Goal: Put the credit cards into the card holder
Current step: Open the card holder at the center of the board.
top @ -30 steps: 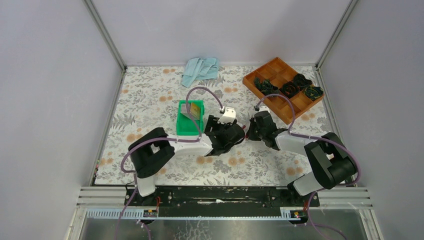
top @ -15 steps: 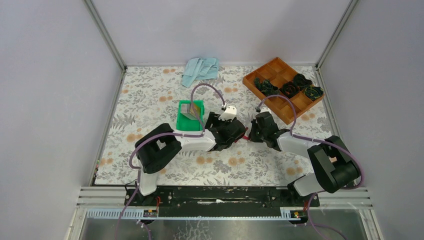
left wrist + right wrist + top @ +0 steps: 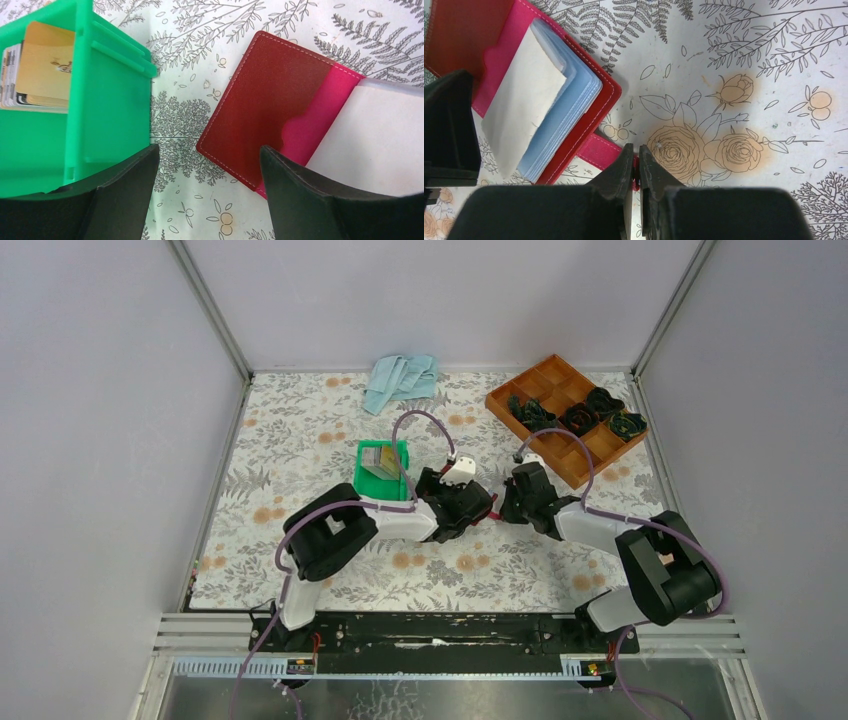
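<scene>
The card holder [image 3: 270,100] lies open on the floral cloth, dark red outside, pink inside, with pale blue-grey sleeves [image 3: 559,110]. My right gripper [image 3: 636,150] is shut on its pink snap tab [image 3: 599,150]. My left gripper [image 3: 209,150] is open and empty, low over the cloth, with one finger by the green bin [image 3: 100,105] and the other over the holder's flap. The credit cards [image 3: 42,70], gold and pale, stand in the green bin [image 3: 381,475]. In the top view both grippers meet mid-table and mostly hide the holder [image 3: 491,511].
An orange compartment tray [image 3: 600,445] with dark items sits at the back right. A light blue cloth [image 3: 400,380] lies at the back centre. Grey walls close in the table on three sides.
My left arm has swung its elbow rightward and its gripper has shifted slightly toward the card holder. The right gripper has stayed shut on the tab.
</scene>
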Robot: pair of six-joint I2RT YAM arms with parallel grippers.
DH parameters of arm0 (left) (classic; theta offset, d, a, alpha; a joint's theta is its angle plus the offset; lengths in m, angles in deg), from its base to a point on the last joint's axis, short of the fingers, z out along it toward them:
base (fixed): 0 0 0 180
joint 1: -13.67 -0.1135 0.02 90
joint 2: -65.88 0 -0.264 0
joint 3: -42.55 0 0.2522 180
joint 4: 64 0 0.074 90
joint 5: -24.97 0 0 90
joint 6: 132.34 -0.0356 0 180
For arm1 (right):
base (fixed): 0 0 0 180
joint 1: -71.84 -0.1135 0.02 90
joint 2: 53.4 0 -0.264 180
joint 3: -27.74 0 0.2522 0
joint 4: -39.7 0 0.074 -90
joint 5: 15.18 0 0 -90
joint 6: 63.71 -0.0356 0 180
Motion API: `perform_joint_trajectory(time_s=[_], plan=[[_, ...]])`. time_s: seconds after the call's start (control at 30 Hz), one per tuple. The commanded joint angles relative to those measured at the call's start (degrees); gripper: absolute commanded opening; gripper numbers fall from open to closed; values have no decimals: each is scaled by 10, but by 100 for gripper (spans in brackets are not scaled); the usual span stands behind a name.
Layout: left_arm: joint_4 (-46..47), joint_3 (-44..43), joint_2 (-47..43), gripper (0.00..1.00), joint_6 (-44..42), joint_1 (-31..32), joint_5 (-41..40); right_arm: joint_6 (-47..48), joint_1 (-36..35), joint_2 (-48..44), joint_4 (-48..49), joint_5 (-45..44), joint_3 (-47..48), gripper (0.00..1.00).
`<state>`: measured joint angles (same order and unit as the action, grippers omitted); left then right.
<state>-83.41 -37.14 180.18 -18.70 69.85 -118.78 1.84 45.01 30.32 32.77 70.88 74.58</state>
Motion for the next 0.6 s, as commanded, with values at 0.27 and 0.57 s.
perform_joint_trajectory(time_s=[0.27, 0.57], plan=[[-21, -5, 17, 79, 39, -4, 37, -9, 19, 32, -31, -26, 17, 17], [-27, 2, 15, 78, 55, -4, 51, -19, 19, -5, -12, -26, 22, 28]])
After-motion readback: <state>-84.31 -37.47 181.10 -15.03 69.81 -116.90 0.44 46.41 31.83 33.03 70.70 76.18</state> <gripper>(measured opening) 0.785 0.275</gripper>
